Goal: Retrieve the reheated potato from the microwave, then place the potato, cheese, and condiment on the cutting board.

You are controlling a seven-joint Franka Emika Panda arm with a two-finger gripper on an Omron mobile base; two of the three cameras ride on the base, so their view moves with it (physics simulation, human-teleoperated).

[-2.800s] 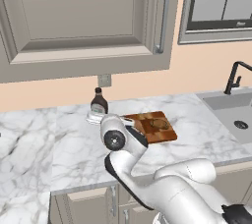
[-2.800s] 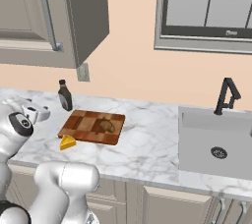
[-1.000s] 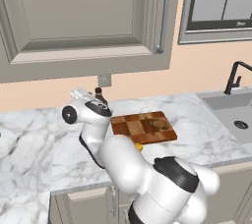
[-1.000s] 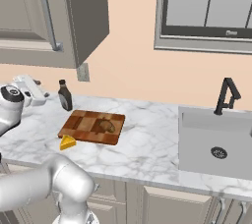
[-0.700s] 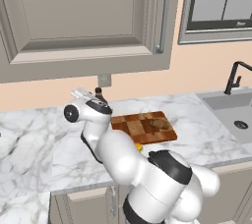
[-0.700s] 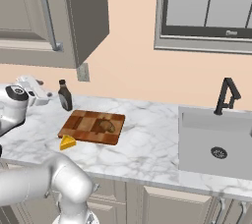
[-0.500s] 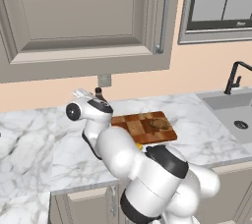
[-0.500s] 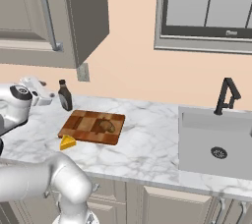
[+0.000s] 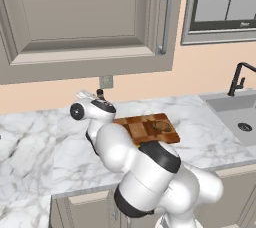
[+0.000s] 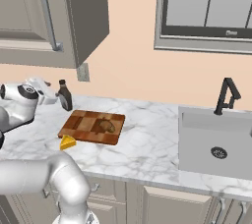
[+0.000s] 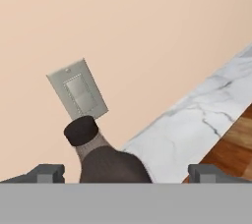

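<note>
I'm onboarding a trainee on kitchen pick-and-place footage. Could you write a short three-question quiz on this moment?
1. True or false: the potato lies on the cutting board.
2. Where is the cheese? A) on the board B) on the counter beside the board C) in the sink
3. Between the open gripper fingertips stands the ____.

Key: 1 true. 2 B. 3 condiment, its neck between the spread fingertips, not gripped.

arm bent low, pincer [image 11: 126, 173] spread wide, tilted.
</note>
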